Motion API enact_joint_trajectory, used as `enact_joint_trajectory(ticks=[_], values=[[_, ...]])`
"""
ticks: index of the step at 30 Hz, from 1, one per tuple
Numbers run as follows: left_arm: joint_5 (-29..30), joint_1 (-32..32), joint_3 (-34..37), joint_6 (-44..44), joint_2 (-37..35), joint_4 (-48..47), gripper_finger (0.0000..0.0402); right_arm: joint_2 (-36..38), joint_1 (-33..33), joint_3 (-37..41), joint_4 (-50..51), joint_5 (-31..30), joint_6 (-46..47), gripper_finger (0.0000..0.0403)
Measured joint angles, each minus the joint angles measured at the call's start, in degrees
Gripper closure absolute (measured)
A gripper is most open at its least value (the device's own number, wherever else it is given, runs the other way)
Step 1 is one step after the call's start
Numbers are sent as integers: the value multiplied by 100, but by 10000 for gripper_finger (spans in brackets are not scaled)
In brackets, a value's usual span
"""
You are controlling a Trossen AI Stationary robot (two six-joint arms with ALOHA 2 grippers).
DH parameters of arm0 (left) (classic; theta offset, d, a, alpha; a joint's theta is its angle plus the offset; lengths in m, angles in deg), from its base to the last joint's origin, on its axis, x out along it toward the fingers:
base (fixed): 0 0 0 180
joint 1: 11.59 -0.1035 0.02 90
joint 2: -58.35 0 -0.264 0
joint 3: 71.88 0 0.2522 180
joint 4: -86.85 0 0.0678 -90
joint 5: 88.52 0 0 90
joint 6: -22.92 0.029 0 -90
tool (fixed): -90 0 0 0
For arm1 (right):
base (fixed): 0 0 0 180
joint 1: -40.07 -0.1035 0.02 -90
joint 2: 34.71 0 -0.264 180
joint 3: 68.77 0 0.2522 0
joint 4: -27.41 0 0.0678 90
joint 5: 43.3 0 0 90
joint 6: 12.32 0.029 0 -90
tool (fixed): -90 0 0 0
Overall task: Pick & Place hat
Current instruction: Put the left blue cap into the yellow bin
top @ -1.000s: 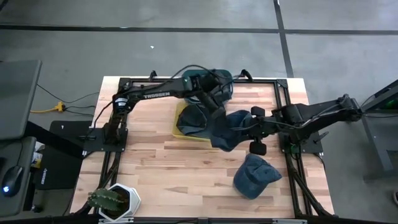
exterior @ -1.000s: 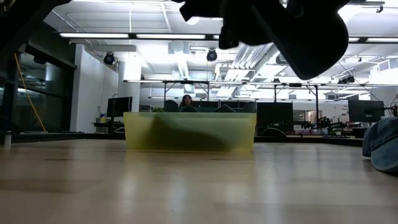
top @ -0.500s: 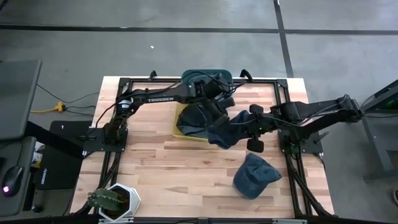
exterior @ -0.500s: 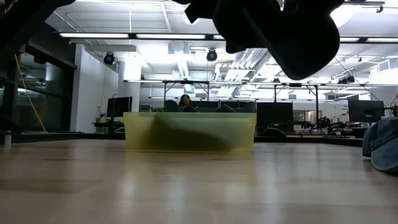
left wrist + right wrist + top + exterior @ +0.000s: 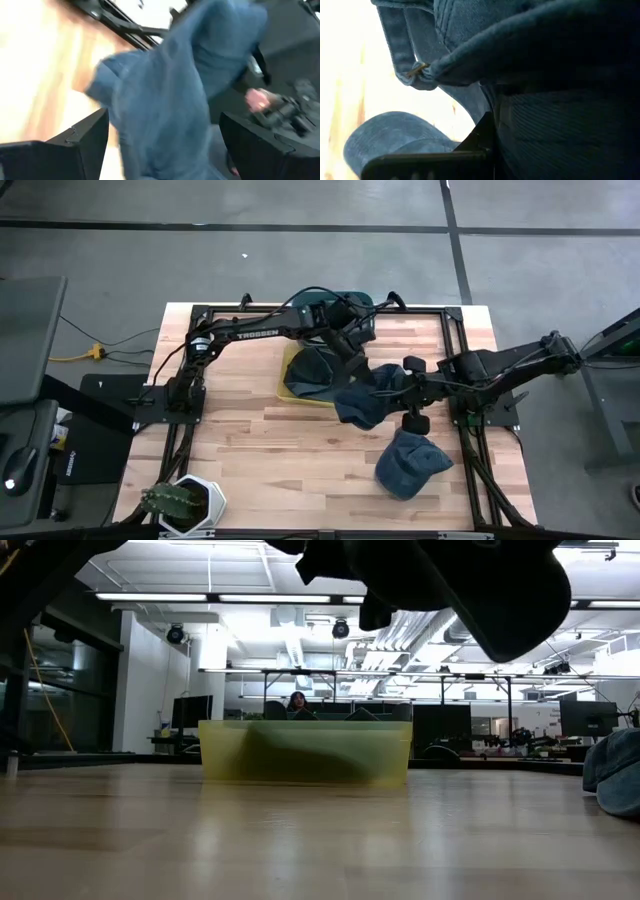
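Carrying a blue denim hat (image 5: 368,396) above the table, both grippers meet just beside the yellow bin (image 5: 290,385), which already holds a dark hat (image 5: 312,370). From above, the right gripper (image 5: 408,392) grips the hat's edge; the left gripper (image 5: 352,358) touches its other side. Another hat (image 5: 410,462) lies on the wooden table (image 5: 250,450). At table height, the hat (image 5: 440,580) hangs high to the right of the bin (image 5: 305,752). The left wrist view shows its fingers (image 5: 65,145) spread, fabric (image 5: 165,95) between them. The right wrist view shows fabric (image 5: 545,75) pinched. Next, likely, shift over the bin and release.
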Motion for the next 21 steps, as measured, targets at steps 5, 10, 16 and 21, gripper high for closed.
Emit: enact_joint_trajectory(ticks=[5, 10, 16, 21], values=[[-369, 95, 0, 0, -2, 1, 80, 0, 91, 0, -103, -120, -81, 397], [-297, 132, 0, -10, -2, 1, 80, 0, 170, -2, -142, -98, -122, 397], [-309, 167, 0, -151, -2, 1, 80, 0, 406, -1, -414, 27, -273, 397], [-337, 243, 0, -153, -2, -1, 80, 0, 466, -1, -545, 119, -387, 397]])
